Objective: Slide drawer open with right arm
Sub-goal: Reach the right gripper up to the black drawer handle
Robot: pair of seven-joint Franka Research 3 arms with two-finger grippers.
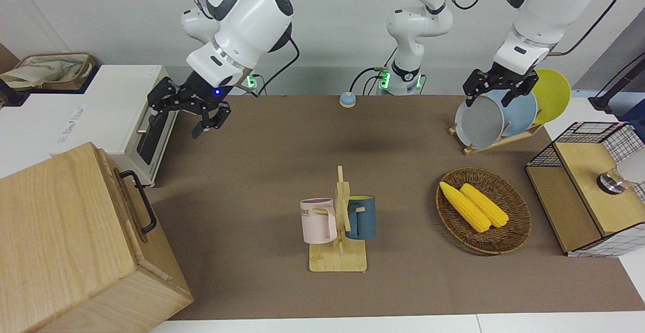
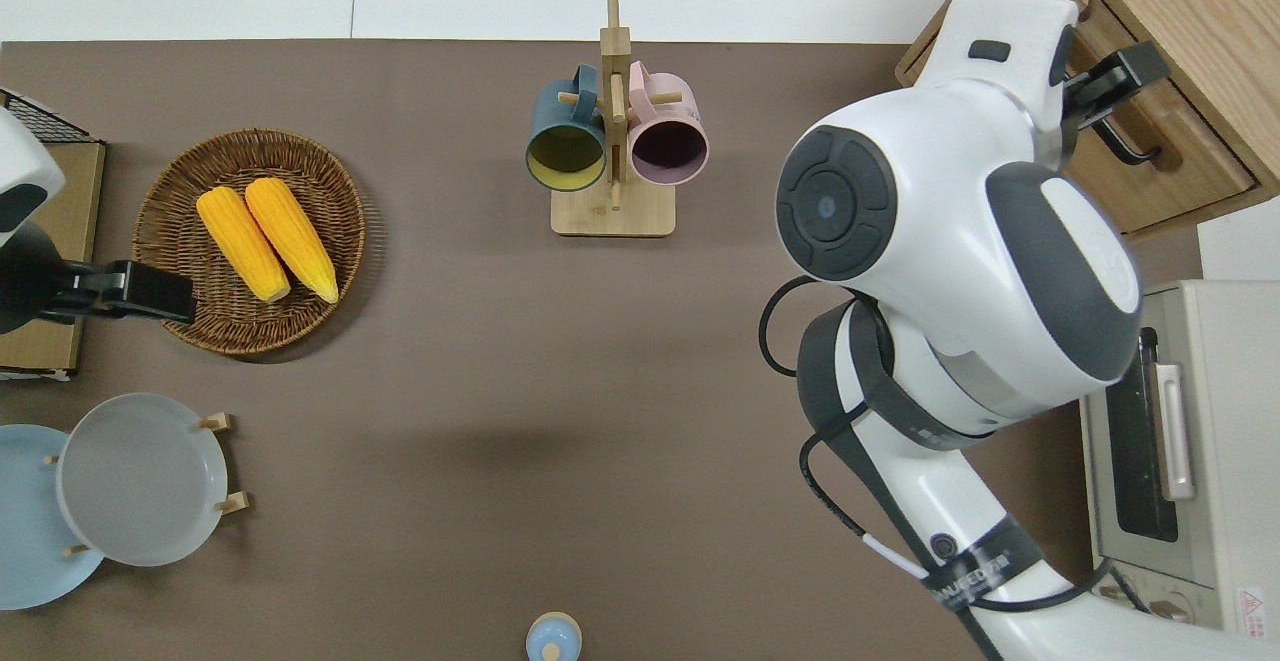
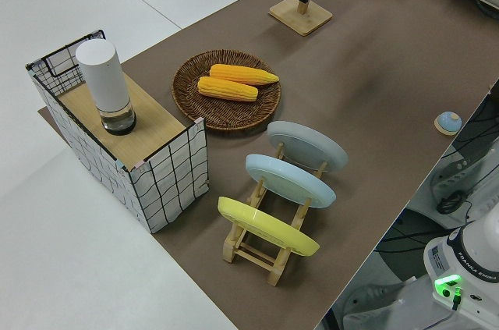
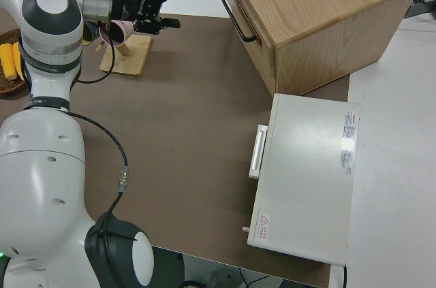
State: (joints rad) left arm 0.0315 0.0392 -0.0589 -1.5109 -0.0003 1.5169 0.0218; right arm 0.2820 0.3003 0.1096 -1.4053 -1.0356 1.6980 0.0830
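Observation:
The drawer [image 1: 127, 203] is a light-wood front with a black bar handle [image 1: 139, 200] on the pale wooden cabinet [image 1: 60, 242] at the right arm's end of the table. It sits shut in the cabinet. My right gripper [image 1: 182, 112], with a blue light on its wrist, is open and empty in the air. In the overhead view the right gripper [image 2: 1112, 81] shows over the drawer's handle [image 2: 1128, 139]. In the right side view the right gripper [image 4: 172, 7] stands apart from the handle [image 4: 238, 16], with bare table between them. My left arm is parked; its gripper [image 1: 496, 91] looks open.
A white toaster oven [image 1: 151, 126] stands beside the cabinet, nearer to the robots. A wooden mug rack [image 1: 340, 252] with a pink and a blue mug stands mid-table. A wicker basket [image 1: 511, 245] with two corn cobs, a plate rack [image 1: 496, 144] and a wire-framed box [image 1: 587, 192] are at the left arm's end.

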